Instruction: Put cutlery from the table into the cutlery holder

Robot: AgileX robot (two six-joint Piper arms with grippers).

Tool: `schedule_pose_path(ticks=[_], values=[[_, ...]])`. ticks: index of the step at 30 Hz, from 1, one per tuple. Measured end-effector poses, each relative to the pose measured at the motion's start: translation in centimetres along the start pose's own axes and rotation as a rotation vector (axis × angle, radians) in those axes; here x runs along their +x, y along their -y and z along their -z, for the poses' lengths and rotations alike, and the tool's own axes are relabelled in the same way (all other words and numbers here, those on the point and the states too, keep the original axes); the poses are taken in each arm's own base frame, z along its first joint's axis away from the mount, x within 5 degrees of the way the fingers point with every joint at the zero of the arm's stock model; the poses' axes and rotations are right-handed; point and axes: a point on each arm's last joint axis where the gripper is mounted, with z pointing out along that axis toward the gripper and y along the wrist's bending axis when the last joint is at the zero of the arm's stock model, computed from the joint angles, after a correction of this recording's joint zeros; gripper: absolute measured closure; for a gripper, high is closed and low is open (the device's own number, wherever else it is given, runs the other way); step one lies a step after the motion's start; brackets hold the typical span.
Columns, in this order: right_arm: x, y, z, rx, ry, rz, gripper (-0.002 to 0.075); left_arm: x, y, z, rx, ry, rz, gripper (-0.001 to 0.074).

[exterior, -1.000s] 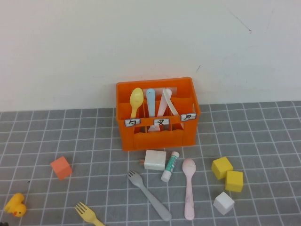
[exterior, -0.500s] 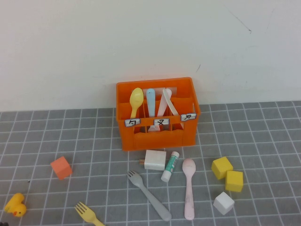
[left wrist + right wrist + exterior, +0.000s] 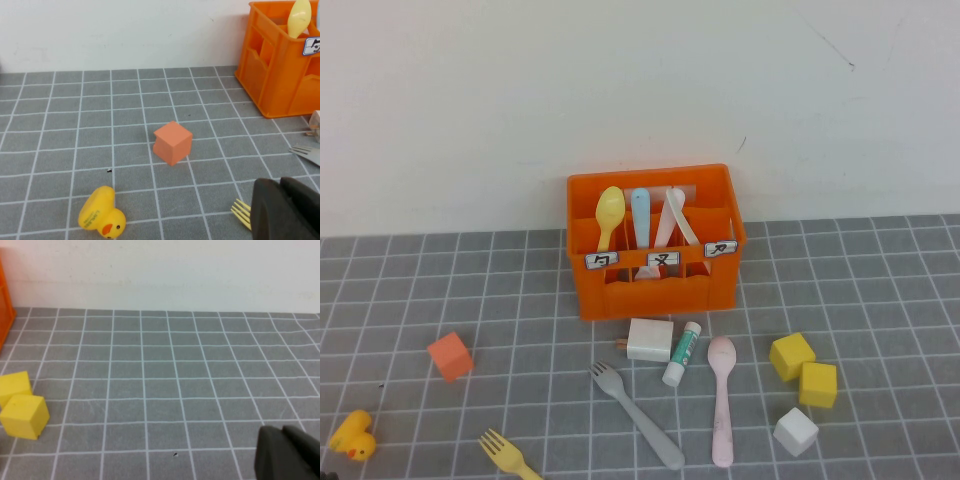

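Three cutlery pieces lie on the grey tiled table (image 3: 880, 290) before a white wall (image 3: 620, 90).
Left gripper (image 3: 285, 210) and right gripper (image 3: 287, 455) hang well above the tiles; finger spread: none, both shut.

A plain off-white wall (image 3: 640, 100) stands behind the tiled surface, meeting it in a straight seam. Faint scuffs and thin dark scratches mark the wall under soft, even light.
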Motion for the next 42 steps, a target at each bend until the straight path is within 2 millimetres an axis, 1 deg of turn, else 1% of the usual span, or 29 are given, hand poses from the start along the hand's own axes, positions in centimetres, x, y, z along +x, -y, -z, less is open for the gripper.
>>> schedule_pose_path(ticks=[7, 10, 14, 18, 22, 26, 30, 34, 36, 39, 42], values=[[0.0, 0.0, 0.0, 0.002, 0.001, 0.003, 0.0729, 0.0, 0.0, 0.0, 0.000, 0.003, 0.000, 0.0736], [-0.1, 0.0, -0.1, 0.001, 0.025, 0.007, 0.0729, -0.4, 0.0, 0.0, 0.002, 0.047, 0.000, 0.0736], [-0.9, -0.1, 0.0, -0.004, 0.125, 0.010, 0.0729, -2.0, 0.1, 0.2, 0.008, 0.237, 0.000, 0.0736], [-2.9, -0.2, 0.4, -0.017, 0.345, 0.014, 0.0729, -3.9, 0.1, 0.9, 0.017, 0.462, 0.000, 0.0736], [-4.6, -0.3, 1.3, -0.032, 0.558, 0.006, 0.0729, -5.8, 0.2, 2.1, 0.026, 0.708, 0.000, 0.0736], [-5.9, -0.4, 2.3, -0.052, 0.738, -0.015, 0.0729, -7.1, 0.2, 3.5, 0.033, 0.912, 0.002, 0.0736], [-6.7, -0.2, 3.0, -0.054, 0.852, -0.056, 0.0729, -7.6, 0.3, 4.3, 0.039, 1.020, 0.004, 0.0736], [-7.0, 0.0, 3.4, -0.050, 0.911, -0.102, 0.0729, -7.6, 0.3, 4.3, 0.065, 1.023, 0.046, 0.0736], [-7.2, 0.0, 3.5, -0.054, 0.908, -0.116, 0.0729, -8.0, 0.4, 4.2, 0.081, 0.951, 0.073, 0.0736], [-8.2, 0.1, 3.8, -0.062, 0.800, -0.140, 0.0729, -9.8, 0.9, 4.7, 0.092, 0.775, 0.108, 0.0736], [-10.0, 0.3, 5.0, -0.041, 0.697, -0.085, 0.0729, -11.9, 1.3, 6.4, 0.094, 0.642, 0.123, 0.0736]])
